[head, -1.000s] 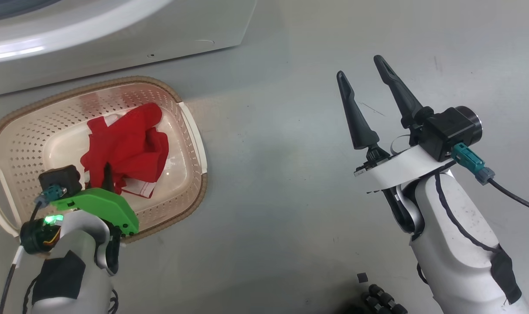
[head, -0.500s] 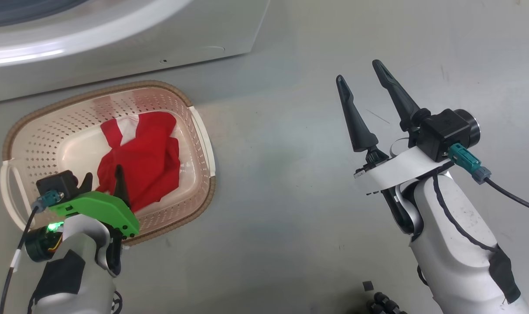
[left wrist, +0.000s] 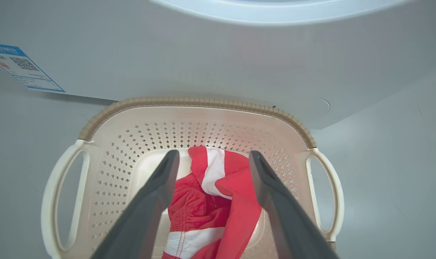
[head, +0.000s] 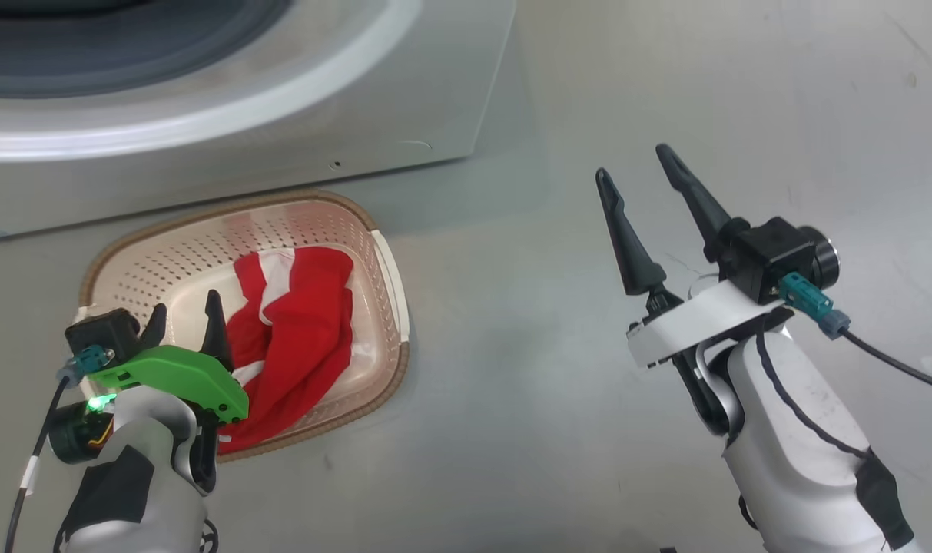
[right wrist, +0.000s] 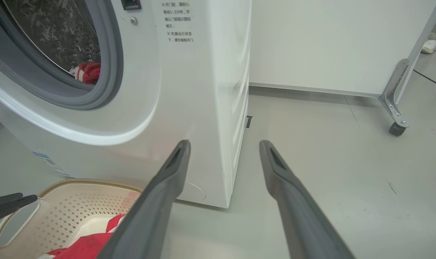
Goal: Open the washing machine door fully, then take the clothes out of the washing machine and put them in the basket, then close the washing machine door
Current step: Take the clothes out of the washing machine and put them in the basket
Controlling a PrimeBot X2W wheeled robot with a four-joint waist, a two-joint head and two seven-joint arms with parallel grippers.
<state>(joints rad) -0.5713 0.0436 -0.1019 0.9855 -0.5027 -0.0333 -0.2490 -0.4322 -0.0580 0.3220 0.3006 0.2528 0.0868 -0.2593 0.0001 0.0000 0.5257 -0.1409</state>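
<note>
The cream basket (head: 135, 257) sits on the floor in front of the white washing machine (head: 296, 146). Red clothes (head: 304, 338) with white stripes lie loose inside it, also seen in the left wrist view (left wrist: 218, 201). My left gripper (head: 185, 303) hangs open just above the basket's near side, fingers apart over the fabric and holding nothing (left wrist: 214, 154). My right gripper (head: 633, 163) stands open over bare floor to the right. Past its fingers (right wrist: 225, 144), the drum mouth (right wrist: 106, 90) holds another red garment (right wrist: 88, 72). The washing machine door is out of view.
A blue-edged label (left wrist: 20, 68) is on the machine's lower front. Grey floor (head: 512, 346) stretches right of the basket. Behind it stand a white panel (right wrist: 329, 43) and a metal leg with a caster (right wrist: 395, 115). A person's shoe (right wrist: 430, 45) is at the far right.
My left gripper has opened and let go of the red garment, which now lies in the basket. The head camera has tilted up, so the whole picture shifted. The right arm moved up slightly.
</note>
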